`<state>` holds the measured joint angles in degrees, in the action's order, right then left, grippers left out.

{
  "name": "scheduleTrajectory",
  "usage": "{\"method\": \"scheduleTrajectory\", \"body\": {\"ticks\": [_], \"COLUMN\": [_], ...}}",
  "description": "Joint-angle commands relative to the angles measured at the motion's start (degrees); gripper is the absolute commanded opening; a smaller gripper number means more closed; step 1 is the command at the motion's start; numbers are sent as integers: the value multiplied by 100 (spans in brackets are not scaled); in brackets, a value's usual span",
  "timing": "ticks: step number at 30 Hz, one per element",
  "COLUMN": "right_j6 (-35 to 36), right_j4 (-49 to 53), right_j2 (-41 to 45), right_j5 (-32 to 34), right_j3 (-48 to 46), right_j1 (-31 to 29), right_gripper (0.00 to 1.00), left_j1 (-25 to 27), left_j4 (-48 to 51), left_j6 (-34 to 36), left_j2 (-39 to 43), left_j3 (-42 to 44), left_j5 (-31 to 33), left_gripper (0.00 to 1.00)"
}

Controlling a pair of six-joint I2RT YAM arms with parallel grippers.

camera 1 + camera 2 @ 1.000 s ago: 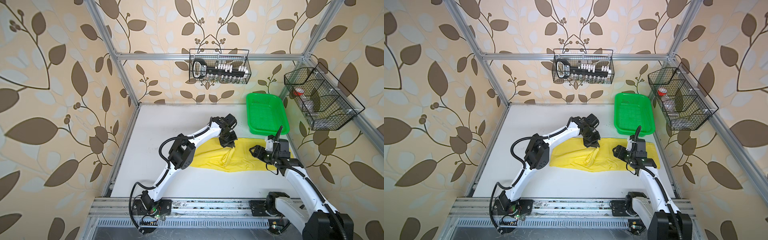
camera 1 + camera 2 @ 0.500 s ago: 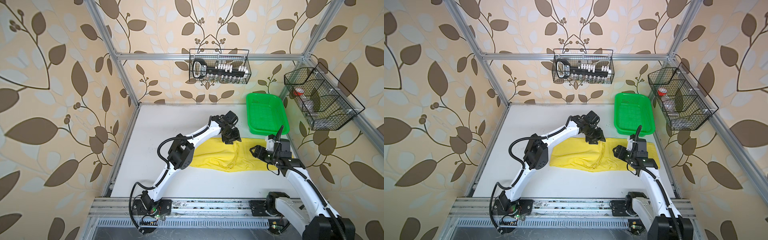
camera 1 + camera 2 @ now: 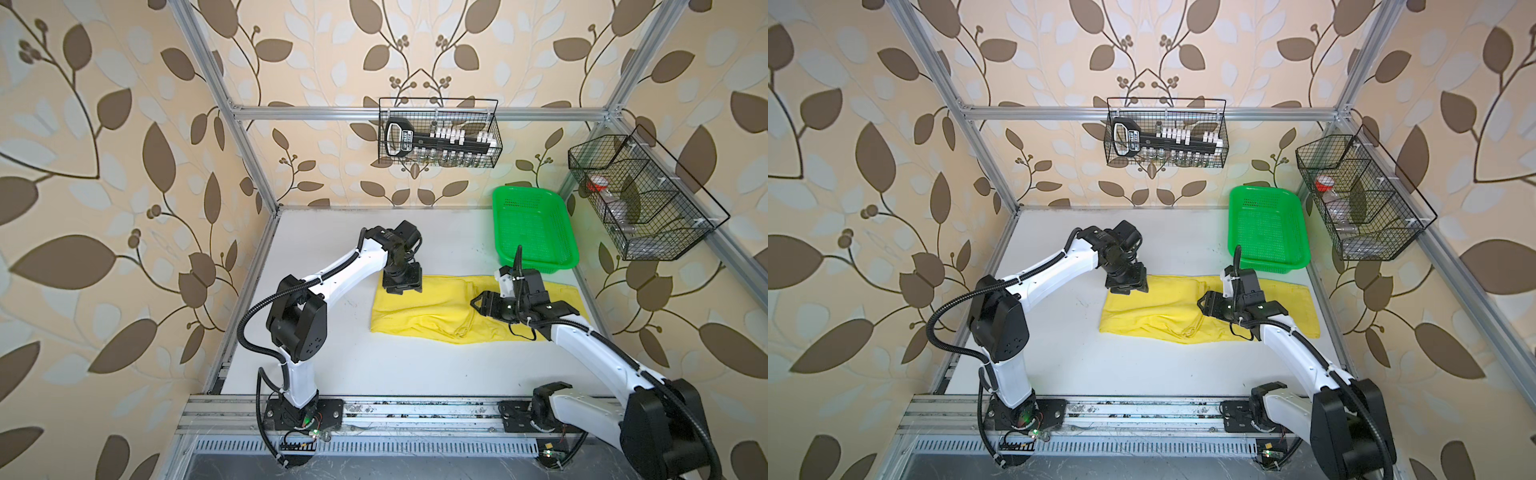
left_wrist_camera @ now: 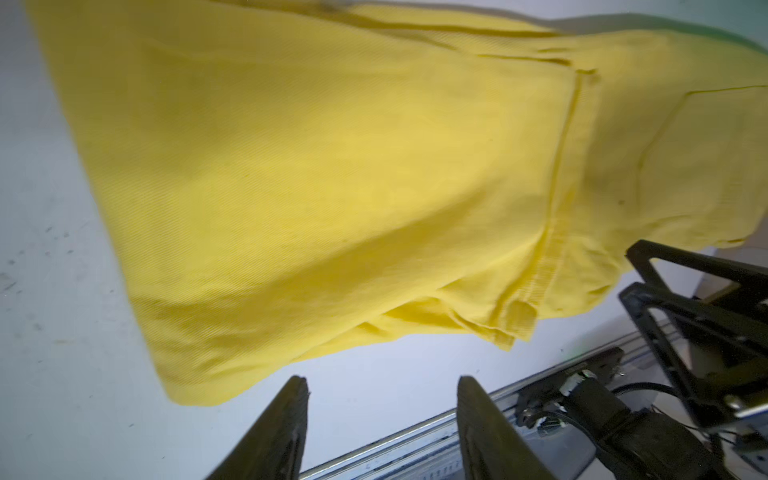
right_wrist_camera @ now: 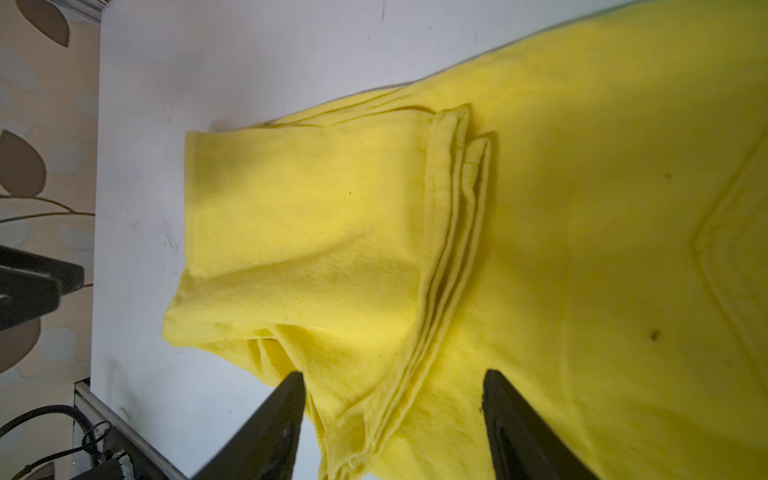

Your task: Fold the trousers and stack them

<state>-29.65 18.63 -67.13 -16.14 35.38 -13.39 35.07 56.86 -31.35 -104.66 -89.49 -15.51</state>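
Lying on the white table (image 3: 374, 374): the yellow trousers (image 3: 419, 311) are lying flat on the right half, showing in both top views (image 3: 1154, 307), just in front of the green mesh basket (image 3: 534, 232).
Trousers' shape: one end is lying folded back over the rest, so the cloth is sitting in layers. The leg hems (image 5: 453, 249) are stacking up near the middle and bunching a little.
Left gripper (image 4: 382, 382): it is hanging over the far left corner of the trousers in a top view (image 3: 402, 284). Its fingers (image 4: 286, 424) are standing apart and holding nothing, with bare table showing between them.
Right gripper (image 5: 395, 382): it is hanging low over the middle of the trousers. Its fingers (image 5: 507, 424) are spreading wide, with yellow cloth showing under the gap, and they are not pinching it. I cannot tell if the tips are touching the cloth.
Basket's place: it is sitting in the far right corner of the table.
Wire baskets: one (image 3: 440, 133) is hanging on the back wall and one (image 3: 640, 199) on the right wall, both holding small things.
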Motion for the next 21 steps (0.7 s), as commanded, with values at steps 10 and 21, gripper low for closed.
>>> {"method": "scheduleTrajectory", "body": {"ticks": [10,21], "right_j6": [-463,367], "right_j4": [-604,1001], "right_j2": [-1154,-518], "right_j5": [7,708], "right_j3": [-183,616], "right_j1": [-523,-426], "right_gripper": [47,8], "left_j1": [-491,-822], "left_j4": [-735,-835], "left_j6": [462,862], "left_j2": [457,-17], "left_j3": [1707,1819], "left_j5": [-259,38], "left_gripper": [59,58]}}
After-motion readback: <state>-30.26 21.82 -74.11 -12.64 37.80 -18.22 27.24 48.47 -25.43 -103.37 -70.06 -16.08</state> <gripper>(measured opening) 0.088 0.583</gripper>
